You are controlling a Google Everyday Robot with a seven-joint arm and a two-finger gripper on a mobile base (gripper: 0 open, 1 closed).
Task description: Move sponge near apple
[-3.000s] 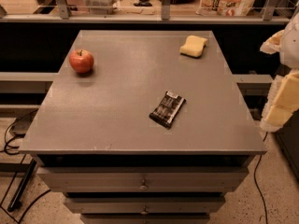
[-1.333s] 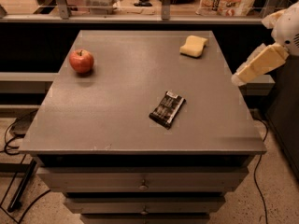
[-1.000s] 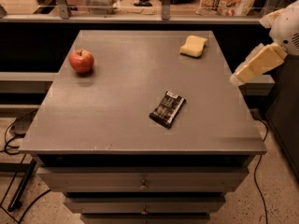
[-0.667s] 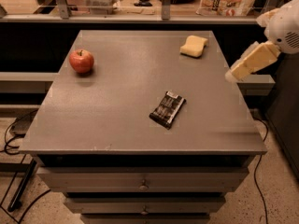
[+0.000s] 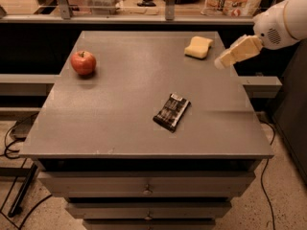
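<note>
Currently cream-yellow gripper (image 5: 223, 61) hovers at grey table's (image 5: 115, 119) right edge, grip state unclear. Pale yellow soft sponge (image 5: 198, 47) just left of it, round red apple (image 5: 83, 63) well apart, far left.

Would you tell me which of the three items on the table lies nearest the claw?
The pale yellow sponge at the far right corner; the claw hangs just right of it, apart. The wrapper and apple lie farther off.

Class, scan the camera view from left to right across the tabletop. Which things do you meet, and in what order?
apple → snack wrapper → sponge → gripper, which hovers just right of the sponge, near the right edge of the table.
</note>
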